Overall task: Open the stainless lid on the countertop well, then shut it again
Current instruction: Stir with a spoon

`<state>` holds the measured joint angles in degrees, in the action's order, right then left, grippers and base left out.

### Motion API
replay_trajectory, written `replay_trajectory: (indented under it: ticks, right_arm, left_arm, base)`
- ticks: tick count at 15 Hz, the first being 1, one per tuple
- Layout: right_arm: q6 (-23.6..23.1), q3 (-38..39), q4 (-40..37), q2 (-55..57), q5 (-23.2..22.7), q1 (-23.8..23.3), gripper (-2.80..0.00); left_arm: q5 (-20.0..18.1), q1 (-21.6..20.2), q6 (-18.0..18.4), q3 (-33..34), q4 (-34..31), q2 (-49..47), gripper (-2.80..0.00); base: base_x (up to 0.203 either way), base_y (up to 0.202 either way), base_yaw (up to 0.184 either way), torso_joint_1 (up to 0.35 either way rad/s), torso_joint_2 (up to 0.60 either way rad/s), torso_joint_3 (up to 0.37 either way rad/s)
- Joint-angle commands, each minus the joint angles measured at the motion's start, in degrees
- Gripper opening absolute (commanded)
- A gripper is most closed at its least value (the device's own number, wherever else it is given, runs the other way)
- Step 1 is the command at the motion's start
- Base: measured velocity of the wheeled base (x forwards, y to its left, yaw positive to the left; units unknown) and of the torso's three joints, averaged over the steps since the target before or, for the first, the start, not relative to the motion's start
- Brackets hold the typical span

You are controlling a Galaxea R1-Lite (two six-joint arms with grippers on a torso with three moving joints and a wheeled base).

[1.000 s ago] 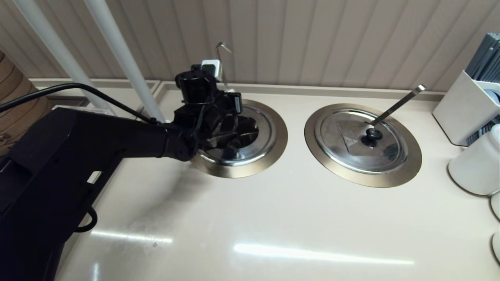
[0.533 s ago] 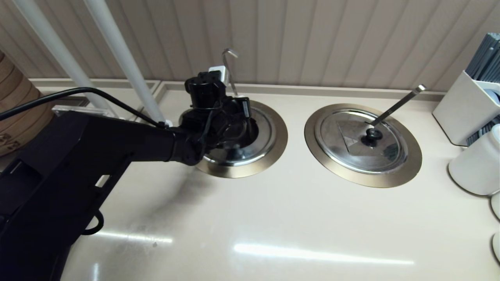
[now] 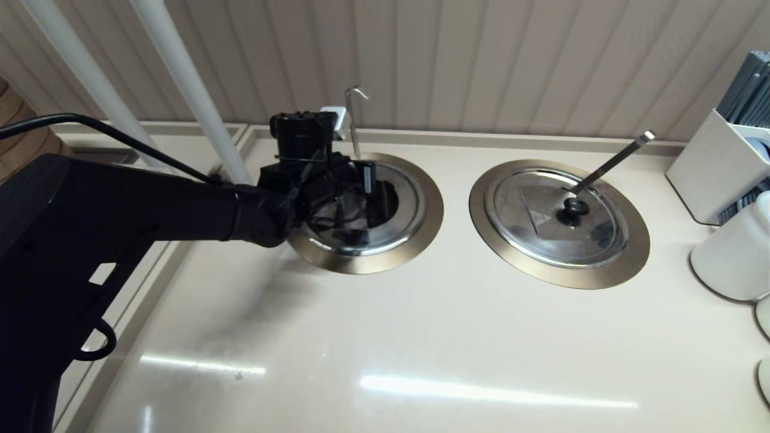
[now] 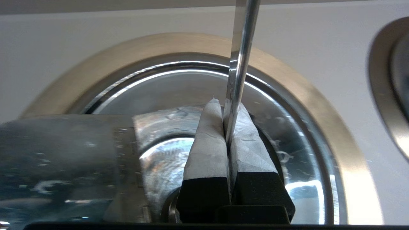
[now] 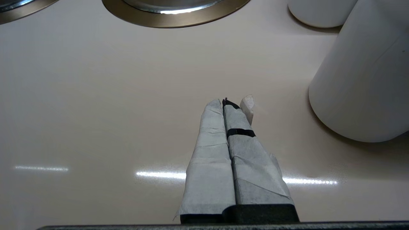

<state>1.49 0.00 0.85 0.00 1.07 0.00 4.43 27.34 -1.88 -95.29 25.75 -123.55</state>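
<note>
Beige tabletop [image 3: 421, 337] against a ribbed wall, two sunken pots side by side. Hard to see much of the stainless lid [image 3: 411, 207], since the black left arm sprawls right across it. Sits on the countertop well [image 3: 431, 231], the one nearer the robot's left, only the right and near parts and the bronze rim peeking out. No sign of the knob, buried under the wrist. Dark patch by the pincer, maybe the pot's inside, maybe just reflection; can't tell.

Left pincer [image 4: 225, 103] squeezed together right over that lid, with the hook-ended ladle handle [image 3: 354, 114] showing in the thin slit between the pads. Pinched or merely behind them? Can't say. Big curved steel sheet filling one side of the wrist view, looks like the half-flap tilted up, cropped by the edge.

Twin lid [image 3: 541, 216] flat and shut on the other well, straight ladle handle [image 3: 613, 159] poking out.

Right pincer [image 5: 235, 102] out of the head view, pressed together, holding nothing, above bare tabletop near a white canister [image 5: 361, 80] cut off at the edge.
</note>
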Motion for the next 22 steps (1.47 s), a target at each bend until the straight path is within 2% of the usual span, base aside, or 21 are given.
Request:
replay_trajectory:
  ticks: [1, 3, 4, 6, 12, 22]
  right_arm:
    - [0.01, 0.26, 0.03, 0.0, 0.0, 0.0, -2.8]
    - [0.01, 0.26, 0.03, 0.0, 0.07, 0.0, -2.8]
    - [0.01, 0.26, 0.03, 0.0, 0.07, 0.0, -2.8]
    - [0.01, 0.26, 0.03, 0.0, 0.07, 0.0, -2.8]
    - [0.01, 0.26, 0.03, 0.0, 0.07, 0.0, -2.8]
    - [0.01, 0.26, 0.03, 0.0, 0.07, 0.0, -2.8]
  left_arm:
    - [2.66, -0.25, 0.98, -1.92, 0.18, -1.62, -2.8]
    - [9.68, -0.23, 3.85, -5.83, 1.53, -5.18, -2.8]
    - [10.52, -0.19, 4.47, -6.03, 4.16, -5.7, -2.8]
    - [10.58, -0.05, 4.46, -6.44, 6.78, -6.99, -2.8]
    - [10.87, 2.24, 2.67, -7.98, 5.92, -8.64, -2.8]
    - [10.78, 3.95, 2.59, -10.53, 5.54, -9.87, -2.8]
  base:
    - [0.0, 0.0, 0.0, 0.0, 0.0, 0.0]
    - [0.0, 0.0, 0.0, 0.0, 0.0, 0.0]
    - [0.0, 0.0, 0.0, 0.0, 0.0, 0.0]
    - [0.0, 0.0, 0.0, 0.0, 0.0, 0.0]
    - [0.0, 0.0, 0.0, 0.0, 0.0, 0.0]
    - [0.0, 0.0, 0.0, 0.0, 0.0, 0.0]
